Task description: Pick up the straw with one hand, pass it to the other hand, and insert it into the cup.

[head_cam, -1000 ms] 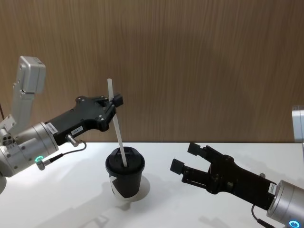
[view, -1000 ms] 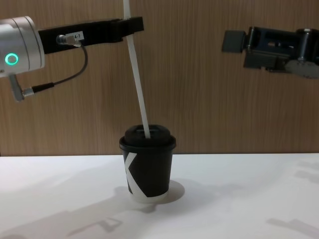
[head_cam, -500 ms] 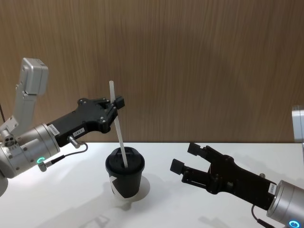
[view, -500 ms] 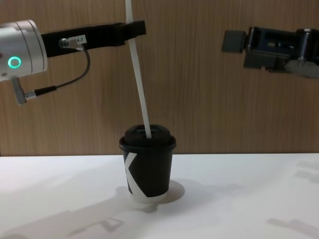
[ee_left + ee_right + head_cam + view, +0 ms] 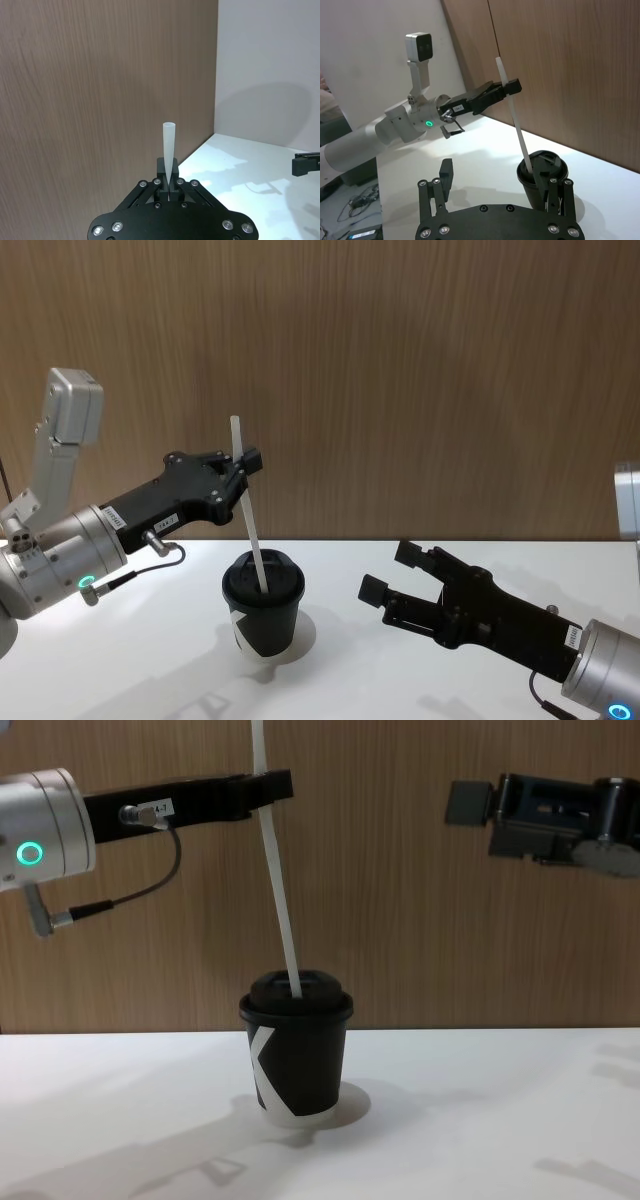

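The right gripper (image 5: pixel 388 574) hangs low over the white table (image 5: pixel 350 660), its two grey-padded fingers (image 5: pixel 373 591) spread well apart with nothing between them. In the chest view it comes in from the right edge, high up (image 5: pixel 470 802). Its own wrist camera looks along the black body, one finger (image 5: pixel 445 175) standing up at one side and the other down by the cup (image 5: pixel 542 181), which sits just beyond the fingertips.

That cup (image 5: pixel 262 612) stands upright on the table, off to the left of the right gripper and well apart from it. It is black with a black lid, and the chest view adds a white angular mark on its side and a white base rim (image 5: pixel 294 1062). The straw (image 5: pixel 246 505) has its lower end through the lid and leans, its top tilted away to the robot's left.

Above the cup and to its left, the left gripper (image 5: pixel 240 464) is closed tight on the straw, pinching it near the upper end so that a short length sticks out past the fingers. Behind it run the silver wrist with a green ring and a thin cable. The chest view shows the long black gripper (image 5: pixel 268 786) level, reaching in from the left edge, with the straw (image 5: pixel 279 890) crossing its tip and running out of the top. The left wrist view shows the fingers pressed together around the straw's white open end (image 5: pixel 168 150), with the brown wood wall (image 5: pixel 100 90) close behind. The right wrist view takes in the left gripper (image 5: pixel 507 87) from afar.
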